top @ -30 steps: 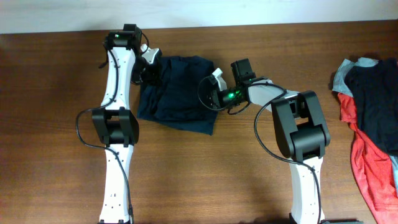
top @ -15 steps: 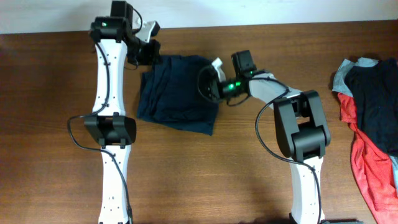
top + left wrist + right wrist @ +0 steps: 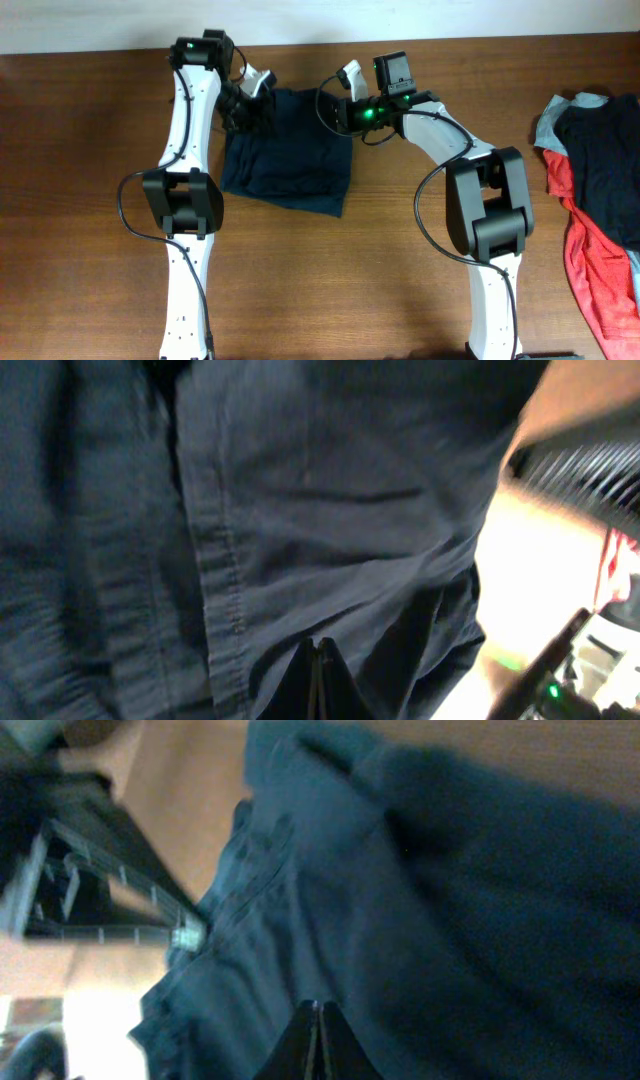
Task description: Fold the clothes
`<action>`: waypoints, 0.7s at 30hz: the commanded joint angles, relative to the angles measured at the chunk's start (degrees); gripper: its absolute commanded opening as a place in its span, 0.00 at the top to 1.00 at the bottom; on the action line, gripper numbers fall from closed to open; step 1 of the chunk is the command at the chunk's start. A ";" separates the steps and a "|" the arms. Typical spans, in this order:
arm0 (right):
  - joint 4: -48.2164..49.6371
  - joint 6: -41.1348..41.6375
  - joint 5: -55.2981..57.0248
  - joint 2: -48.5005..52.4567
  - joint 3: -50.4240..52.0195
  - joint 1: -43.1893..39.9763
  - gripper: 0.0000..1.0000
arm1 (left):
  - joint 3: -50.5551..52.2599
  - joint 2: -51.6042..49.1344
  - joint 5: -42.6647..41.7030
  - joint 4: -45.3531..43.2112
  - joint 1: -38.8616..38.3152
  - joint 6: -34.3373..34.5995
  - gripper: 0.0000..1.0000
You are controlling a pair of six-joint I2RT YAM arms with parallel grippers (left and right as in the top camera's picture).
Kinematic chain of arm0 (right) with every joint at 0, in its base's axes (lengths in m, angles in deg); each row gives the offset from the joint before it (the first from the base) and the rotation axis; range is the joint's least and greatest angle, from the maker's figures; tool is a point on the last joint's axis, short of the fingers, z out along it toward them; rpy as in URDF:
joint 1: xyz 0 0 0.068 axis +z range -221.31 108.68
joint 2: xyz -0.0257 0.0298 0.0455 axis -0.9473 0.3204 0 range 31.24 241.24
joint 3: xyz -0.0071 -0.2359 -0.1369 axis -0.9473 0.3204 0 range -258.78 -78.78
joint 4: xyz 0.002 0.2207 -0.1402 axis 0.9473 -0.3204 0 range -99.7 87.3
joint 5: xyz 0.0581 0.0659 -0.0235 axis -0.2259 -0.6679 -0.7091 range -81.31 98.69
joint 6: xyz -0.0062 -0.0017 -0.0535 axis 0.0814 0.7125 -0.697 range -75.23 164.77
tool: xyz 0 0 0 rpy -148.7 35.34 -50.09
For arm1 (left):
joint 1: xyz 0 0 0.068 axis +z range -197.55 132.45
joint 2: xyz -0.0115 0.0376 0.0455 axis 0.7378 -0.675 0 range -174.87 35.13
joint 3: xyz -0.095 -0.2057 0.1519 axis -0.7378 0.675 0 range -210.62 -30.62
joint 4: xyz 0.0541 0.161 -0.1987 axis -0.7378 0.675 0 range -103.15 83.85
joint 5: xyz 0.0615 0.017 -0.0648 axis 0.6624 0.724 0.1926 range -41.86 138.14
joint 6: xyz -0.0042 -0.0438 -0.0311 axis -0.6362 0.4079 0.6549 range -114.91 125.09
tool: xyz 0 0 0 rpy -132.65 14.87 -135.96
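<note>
Shorts (image 3: 290, 150) in dark navy lie rumpled on your brown wooden table (image 3: 80, 220), near its far edge, where a pale strip (image 3: 420, 18) begins. Your left gripper (image 3: 318, 678) is clenched at their far left corner and your right gripper (image 3: 318, 1038) at the far right. You cannot tell whether either has cloth pinched. A red and navy heap (image 3: 600, 190) lies well apart, at the right edge.
</note>
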 commanded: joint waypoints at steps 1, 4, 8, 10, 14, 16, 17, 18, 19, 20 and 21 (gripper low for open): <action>2.34 1.25 4.02 2.73 -0.50 -0.11 0.96 | 4.00 -0.11 -2.82 0.02 1.01 -4.85 1.00; 3.41 2.89 7.80 4.50 -0.50 -0.11 0.96 | 7.45 -0.13 -2.40 -0.57 1.40 -5.55 1.00; 3.41 2.82 8.33 7.23 -0.48 -0.11 0.96 | 12.44 -0.13 0.39 -3.43 1.49 -5.51 1.00; 3.23 2.82 8.33 8.50 -0.48 -0.11 0.96 | 14.82 -0.13 1.86 -4.94 1.51 -5.51 1.00; 1.70 2.40 8.31 9.86 -0.48 -0.17 0.96 | 16.37 -0.11 1.99 -5.99 1.49 -5.49 1.00; 1.14 2.16 7.91 9.68 -0.50 -0.26 0.96 | 15.23 0.22 0.72 -6.01 1.49 -5.49 1.00; 1.29 2.16 6.82 9.29 -0.52 -0.46 0.96 | 14.43 0.52 0.04 -5.99 1.49 -5.51 1.00; 1.92 2.19 5.01 8.79 -0.57 -0.83 0.96 | 13.31 1.20 -0.50 -6.03 1.49 -5.51 1.00; 2.25 2.21 3.85 8.39 -0.70 -1.05 0.96 | 12.52 1.77 -0.52 -6.05 1.49 -5.51 1.00; 2.38 2.19 2.43 7.98 -1.07 -1.42 0.96 | 11.34 2.69 -0.46 -6.16 1.49 -5.51 1.00; 2.29 2.19 0.15 7.41 -1.99 -2.01 0.96 | 9.79 4.02 -0.46 -6.34 1.49 -5.49 1.00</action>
